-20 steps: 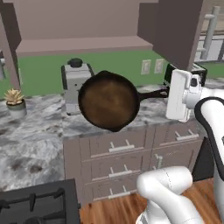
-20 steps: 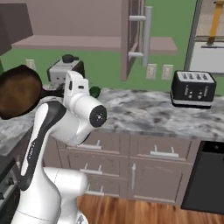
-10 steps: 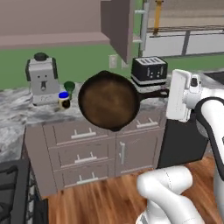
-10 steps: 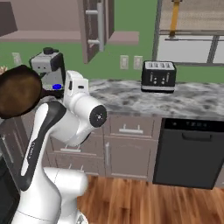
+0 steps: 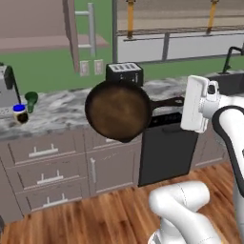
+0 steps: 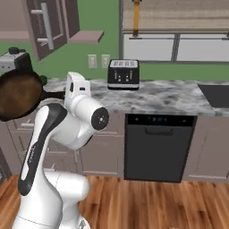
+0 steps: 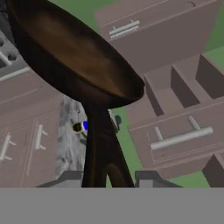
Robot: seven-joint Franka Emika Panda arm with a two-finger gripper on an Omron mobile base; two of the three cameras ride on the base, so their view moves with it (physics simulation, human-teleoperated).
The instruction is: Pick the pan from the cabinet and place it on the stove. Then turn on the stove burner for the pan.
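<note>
The pan is dark and round with a brownish inside, and hangs tilted in the air in front of the counter. Its long handle runs into my gripper, which is shut on it. From the right base the pan hangs at the far left, with the gripper beside it. In the hand view the handle passes between my fingertips up to the pan. The cabinet stands open at the upper left, its shelf bare. The stove shows at the upper left of the hand view.
A toaster stands on the marble counter behind the pan. Below it is a black dishwasher, with drawer fronts to the left. A coffee machine and a small jar sit at the far left, and a sink at the right.
The base has driven to the right, so the whole kitchen has slid left in both base views. The pan stays held in the same place against the arm.
</note>
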